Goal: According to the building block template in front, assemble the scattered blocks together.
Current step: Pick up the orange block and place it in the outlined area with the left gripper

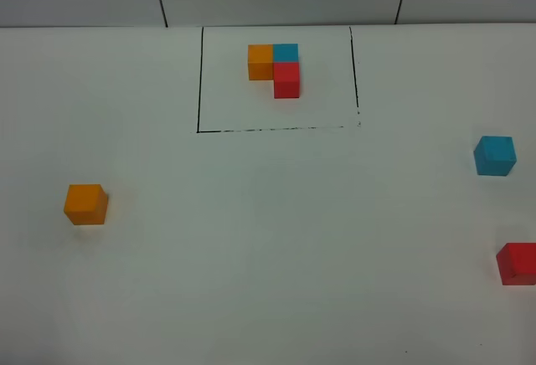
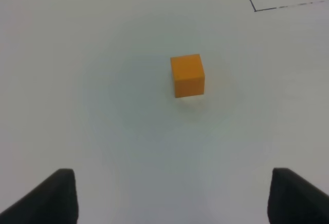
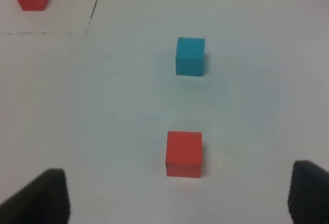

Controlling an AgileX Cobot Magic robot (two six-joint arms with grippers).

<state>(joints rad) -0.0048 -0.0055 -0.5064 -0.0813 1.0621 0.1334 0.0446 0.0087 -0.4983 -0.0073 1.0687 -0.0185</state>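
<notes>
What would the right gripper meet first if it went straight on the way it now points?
Most likely the loose red cube, which lies centred ahead of the right gripper, jaws open. The cyan-blue cube lies beyond it. Depth is unclear.

scattered blocks [image 1: 85,204] lie apart, outside framed template [image 1: 275,68].

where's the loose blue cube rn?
In the exterior high view, the loose cyan-blue cube sits alone near the right edge, right of the framed template and farther back than the loose red cube.
</notes>
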